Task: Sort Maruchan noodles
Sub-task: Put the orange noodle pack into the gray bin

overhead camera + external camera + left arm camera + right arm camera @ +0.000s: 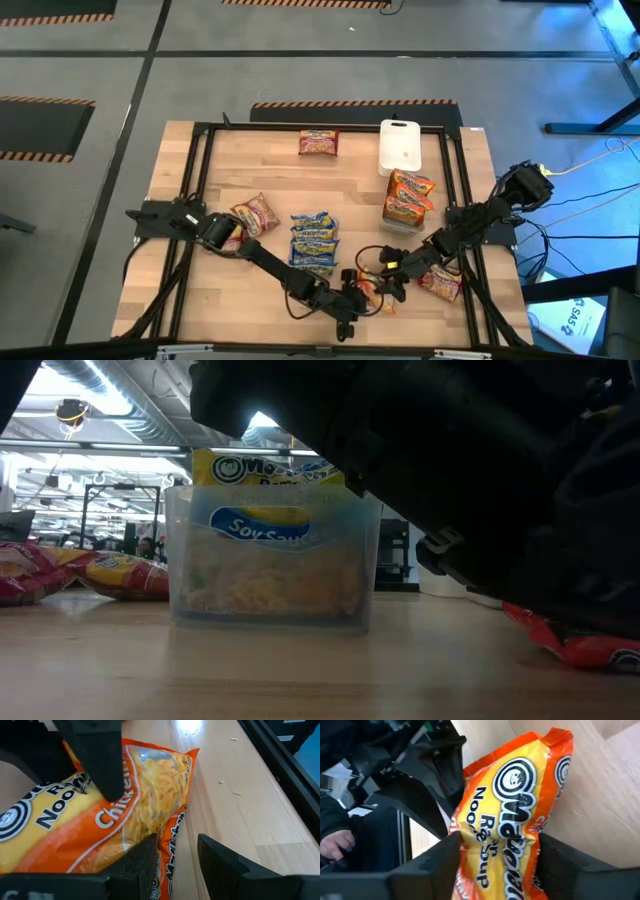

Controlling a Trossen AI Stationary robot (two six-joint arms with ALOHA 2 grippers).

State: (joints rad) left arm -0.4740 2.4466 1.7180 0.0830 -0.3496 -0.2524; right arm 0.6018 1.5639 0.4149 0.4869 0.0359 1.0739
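White lid, clear container

Bare wood open mid-table, front edge crowded (both arms meeting over an orange packet), blue packets alongside.

In the low view a dark arm fills the upper right of the picture and hides the table behind it; only an end of a red packet shows under it; in the left wrist view the orange packet is cut by the picture's edge and partly covered by a dark finger; in the high view the packet labels are too small to read.
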